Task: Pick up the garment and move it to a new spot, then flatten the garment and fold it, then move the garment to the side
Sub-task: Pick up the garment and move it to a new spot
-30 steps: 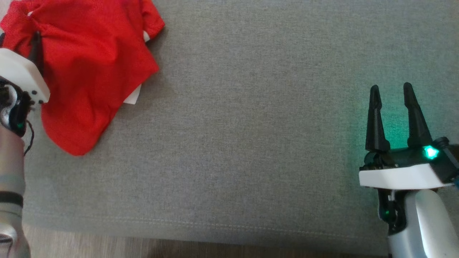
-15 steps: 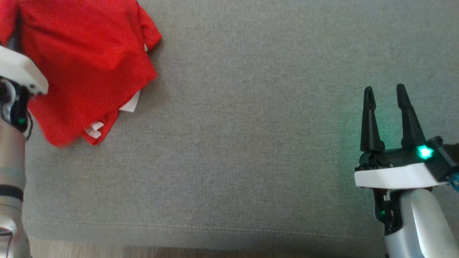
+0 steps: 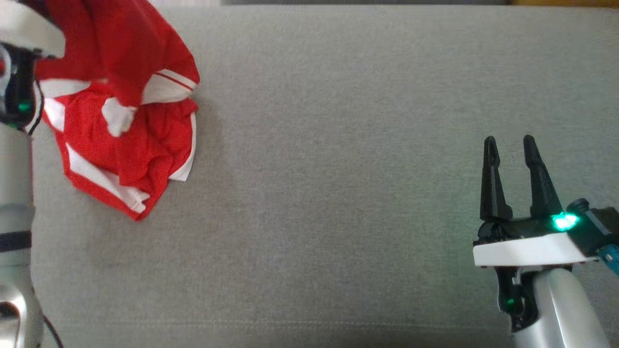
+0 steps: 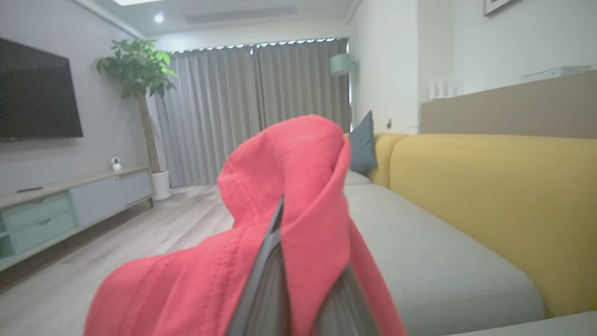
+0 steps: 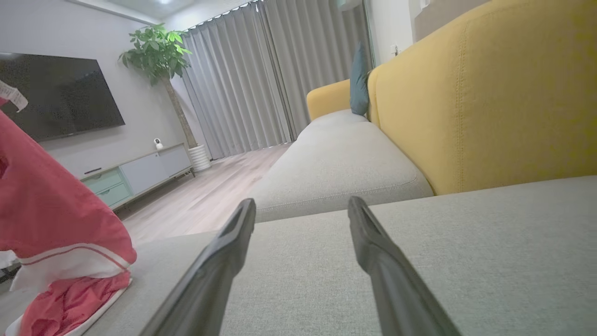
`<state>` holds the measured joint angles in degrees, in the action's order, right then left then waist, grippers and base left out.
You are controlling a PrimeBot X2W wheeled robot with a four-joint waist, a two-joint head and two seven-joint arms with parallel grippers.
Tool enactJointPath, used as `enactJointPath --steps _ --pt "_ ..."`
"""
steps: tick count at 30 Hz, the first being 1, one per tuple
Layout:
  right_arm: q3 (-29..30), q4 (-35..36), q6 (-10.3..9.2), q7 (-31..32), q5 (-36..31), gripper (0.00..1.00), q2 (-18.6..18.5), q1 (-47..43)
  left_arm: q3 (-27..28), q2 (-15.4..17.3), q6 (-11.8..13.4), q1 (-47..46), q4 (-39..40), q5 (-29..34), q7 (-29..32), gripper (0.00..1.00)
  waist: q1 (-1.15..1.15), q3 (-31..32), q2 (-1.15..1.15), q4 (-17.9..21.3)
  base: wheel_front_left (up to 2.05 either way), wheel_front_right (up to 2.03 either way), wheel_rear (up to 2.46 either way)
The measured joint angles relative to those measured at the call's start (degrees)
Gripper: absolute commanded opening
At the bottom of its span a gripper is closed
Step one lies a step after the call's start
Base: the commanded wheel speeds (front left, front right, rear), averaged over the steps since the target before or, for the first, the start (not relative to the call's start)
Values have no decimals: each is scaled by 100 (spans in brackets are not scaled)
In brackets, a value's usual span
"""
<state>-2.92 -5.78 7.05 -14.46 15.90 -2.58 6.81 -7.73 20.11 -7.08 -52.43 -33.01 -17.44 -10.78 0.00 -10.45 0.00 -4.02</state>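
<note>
The left gripper (image 4: 294,233) was closed on a fold of the red garment (image 4: 289,154). In its wrist view the cloth was draped over both fingers (image 4: 268,280) and pinched between them, rising in a hump above the tips.

In the head view that gripper sat at the far left corner of the grey seat (image 3: 338,169). The upper part of the garment (image 3: 121,121) hung from it, lifted. The lower part lay bunched on the seat just beneath and to the right of the arm. White trim and stripes showed among its folds, and its lowest corner pointed toward the near edge.

The right gripper (image 3: 509,140) stood open, fingers apart with nothing between them. It was over the near right of the seat with its tips pointing to the far side. It was well apart from the garment, with a wide bare stretch of seat between them. In its wrist view the garment (image 5: 51,224) showed at the left edge, its bottom heaped on the seat. A yellow backrest (image 5: 489,93) rose on the right.
</note>
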Motion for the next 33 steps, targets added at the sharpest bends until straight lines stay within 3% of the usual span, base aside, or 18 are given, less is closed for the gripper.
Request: enactJointPath --steps 5,12,18,24,25,27,33 --pt "-38 -9 0 -1 85 100 0 -39 -153 -93 168 148 965 7 432 0 0 180 0 201 0 0 0" --pt "-168 66 0 -1 180 100 0 -37 -686 -499 369 631 2017 23 1077 0 0 189 0 607 0 0 0" --pt "-169 171 0 -1 227 100 0 -18 -1209 -915 511 949 1986 165 1177 0 0 107 0 1003 0 0 0" --pt "-207 275 0 -1 432 100 -1 169 -1574 -1577 662 1027 1316 66 1028 0 0 -13 0 1486 0 0 0" --pt "-234 287 0 -1 436 100 -1 203 -1628 -1660 667 1027 1180 30 965 17 0 -35 0 1570 0 0 0" --pt "-303 307 0 -2 471 100 0 215 -1789 -1741 666 1024 965 -75 794 100 0 -74 0 1730 0 0 0" --pt "-291 305 0 -3 487 100 0 212 -2165 -1819 748 873 642 -497 367 100 0 -175 0 2033 0 0 0"
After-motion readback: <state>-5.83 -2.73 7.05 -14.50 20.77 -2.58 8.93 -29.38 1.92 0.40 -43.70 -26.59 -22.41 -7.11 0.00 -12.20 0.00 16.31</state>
